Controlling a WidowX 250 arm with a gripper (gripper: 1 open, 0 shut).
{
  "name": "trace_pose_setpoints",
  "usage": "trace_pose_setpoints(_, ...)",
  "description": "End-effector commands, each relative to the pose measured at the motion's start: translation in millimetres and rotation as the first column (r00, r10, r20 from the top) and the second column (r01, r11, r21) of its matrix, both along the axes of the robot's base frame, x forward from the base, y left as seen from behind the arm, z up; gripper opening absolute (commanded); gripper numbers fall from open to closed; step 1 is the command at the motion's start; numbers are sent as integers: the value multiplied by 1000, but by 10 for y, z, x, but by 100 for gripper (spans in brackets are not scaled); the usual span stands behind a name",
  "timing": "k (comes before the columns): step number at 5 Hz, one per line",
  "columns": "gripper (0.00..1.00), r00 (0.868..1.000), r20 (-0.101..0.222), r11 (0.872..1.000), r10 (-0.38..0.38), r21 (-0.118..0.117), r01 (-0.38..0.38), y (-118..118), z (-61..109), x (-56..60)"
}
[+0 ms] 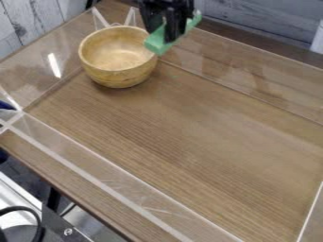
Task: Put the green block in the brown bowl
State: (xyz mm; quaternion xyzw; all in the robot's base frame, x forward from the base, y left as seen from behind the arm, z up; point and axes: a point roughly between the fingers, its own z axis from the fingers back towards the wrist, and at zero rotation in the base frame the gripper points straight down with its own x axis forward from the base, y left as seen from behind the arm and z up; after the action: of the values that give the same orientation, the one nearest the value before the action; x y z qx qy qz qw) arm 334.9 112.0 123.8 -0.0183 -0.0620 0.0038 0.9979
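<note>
The green block hangs in the air near the top of the view, with my gripper shut on its middle. Only the block's lower left end and a sliver on the right show past the black fingers. It hovers just right of and above the brown bowl, a round tan wooden bowl standing empty at the upper left of the table. The block is clear of the bowl's rim and off the table.
A wooden tabletop is fenced by low clear plastic walls. Clear plastic wall brackets peek out behind the bowl. A black cable loop lies below the table's front edge.
</note>
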Motion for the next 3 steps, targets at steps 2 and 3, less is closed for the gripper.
trace_pose_setpoints(2, 0, 994, 88, 997, 61, 35, -64, 264, -27, -75)
trace_pose_setpoints(3, 0, 991, 107, 996, 77, 33, -81, 380, -117, -35)
